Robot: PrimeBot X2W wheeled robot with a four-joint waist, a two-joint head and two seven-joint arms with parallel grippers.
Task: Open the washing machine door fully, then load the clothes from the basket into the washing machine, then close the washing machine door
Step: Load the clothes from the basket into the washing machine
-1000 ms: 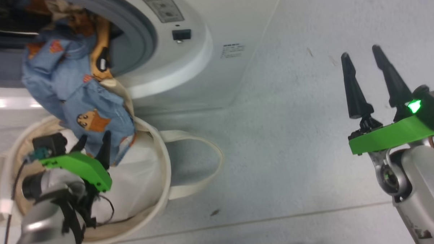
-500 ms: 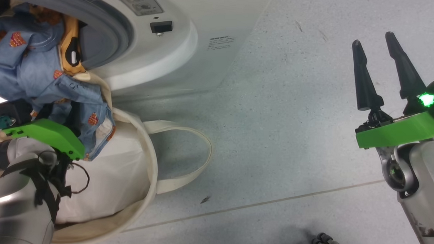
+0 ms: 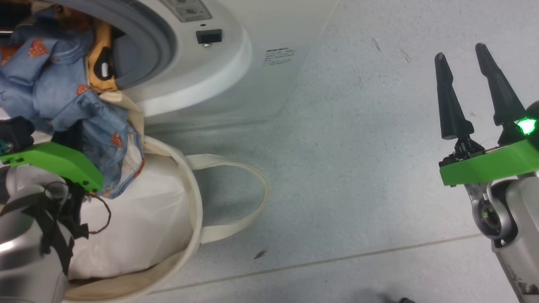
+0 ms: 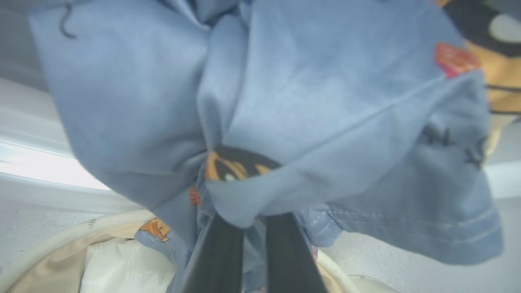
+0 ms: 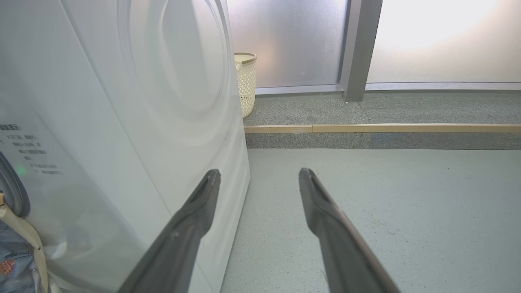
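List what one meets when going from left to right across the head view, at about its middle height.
left pincer shut on the clothes → basket rim → strap handle → right pincer, open

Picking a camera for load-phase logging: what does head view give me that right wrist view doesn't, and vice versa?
Head view adds: the left gripper shut on the clothes, lifted at the grey ring of the drum opening; the basket with part of its rim and a white cloth inside; the latch socket.
Right wrist view adds: a cream perforated bin by frosted panels, a grey post and a raised step.
Both: the washing machine, the right gripper open and holding nothing, the floor, a bit of the clothes.
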